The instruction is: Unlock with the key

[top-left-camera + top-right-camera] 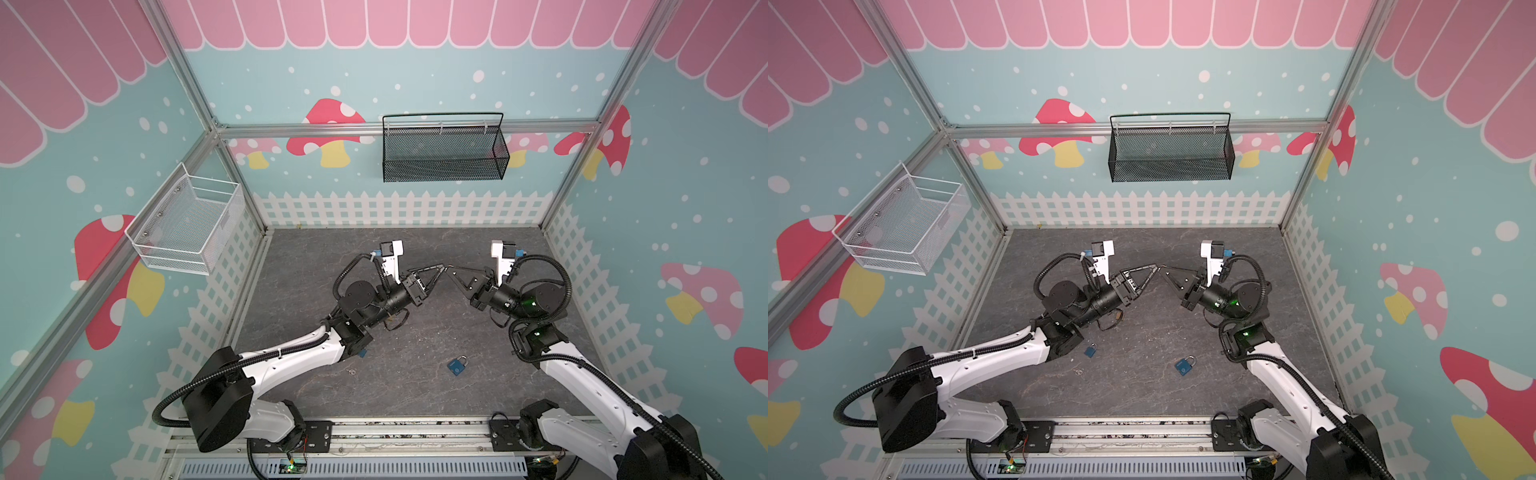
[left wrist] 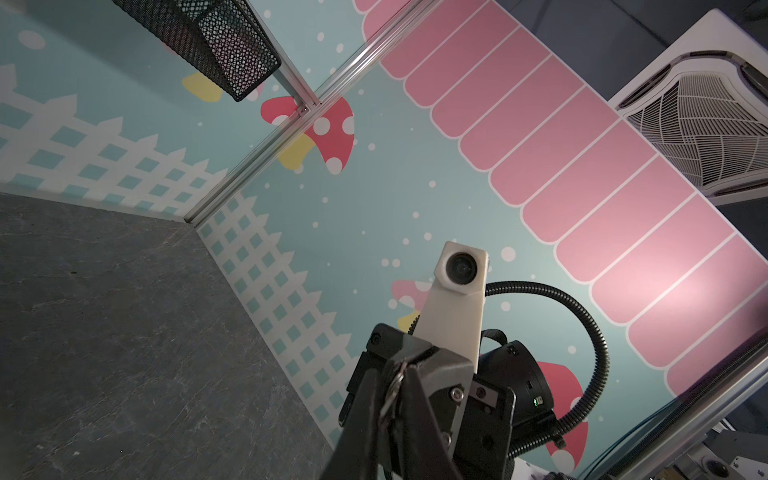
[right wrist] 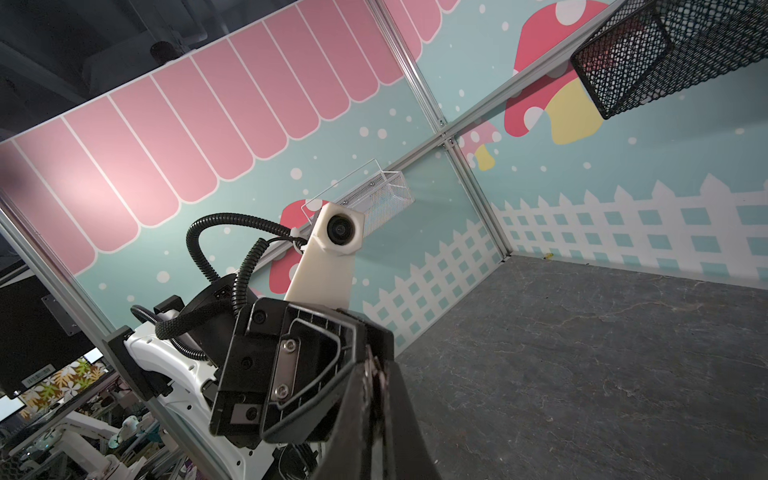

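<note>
The key [image 2: 394,388] is a small metal piece held in the air above the middle of the table [image 1: 415,332], at the spot where the two grippers meet tip to tip. In both top views it is too small to make out.

The left gripper [image 1: 440,269] reaches in from the left, and the left wrist view shows its fingers pressed together on the key. The right gripper [image 1: 453,271] faces it, its fingers likewise pinched on the same metal piece.

A blue padlock [image 1: 456,367] lies flat on the table toward the front, well apart from both grippers. A second blue padlock [image 1: 1090,351] lies just beside the left arm.

On the back wall hangs a black mesh basket [image 1: 442,153], and on the left wall a white wire basket [image 1: 187,226].
</note>
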Robot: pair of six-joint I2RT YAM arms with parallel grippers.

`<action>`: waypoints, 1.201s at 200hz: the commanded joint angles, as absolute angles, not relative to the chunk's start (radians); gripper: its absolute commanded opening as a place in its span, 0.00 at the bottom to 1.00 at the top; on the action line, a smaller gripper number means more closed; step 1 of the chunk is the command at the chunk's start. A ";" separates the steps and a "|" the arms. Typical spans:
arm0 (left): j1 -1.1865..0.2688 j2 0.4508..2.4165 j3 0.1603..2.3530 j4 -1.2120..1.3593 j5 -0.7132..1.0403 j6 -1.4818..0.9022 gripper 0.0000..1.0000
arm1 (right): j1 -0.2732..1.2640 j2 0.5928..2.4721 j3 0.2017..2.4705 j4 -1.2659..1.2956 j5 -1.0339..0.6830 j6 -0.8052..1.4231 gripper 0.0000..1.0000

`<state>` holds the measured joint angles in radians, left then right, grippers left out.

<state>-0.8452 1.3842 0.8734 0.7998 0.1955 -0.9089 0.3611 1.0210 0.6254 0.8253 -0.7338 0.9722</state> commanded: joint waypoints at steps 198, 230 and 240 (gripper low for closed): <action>-0.746 1.303 1.065 0.356 0.458 -0.637 0.00 | 0.273 1.062 0.845 0.471 -1.016 0.778 0.67; -0.746 1.303 1.075 0.337 0.459 -0.620 0.00 | 0.272 1.089 0.870 0.435 -1.002 0.773 0.61; -0.746 1.302 1.080 0.337 0.464 -0.621 0.00 | 0.272 1.102 0.872 0.435 -1.007 0.771 0.63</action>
<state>-0.7483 1.3144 1.0458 0.3664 0.4290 -0.6495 0.2749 1.0832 0.8371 0.4522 -0.9791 0.7807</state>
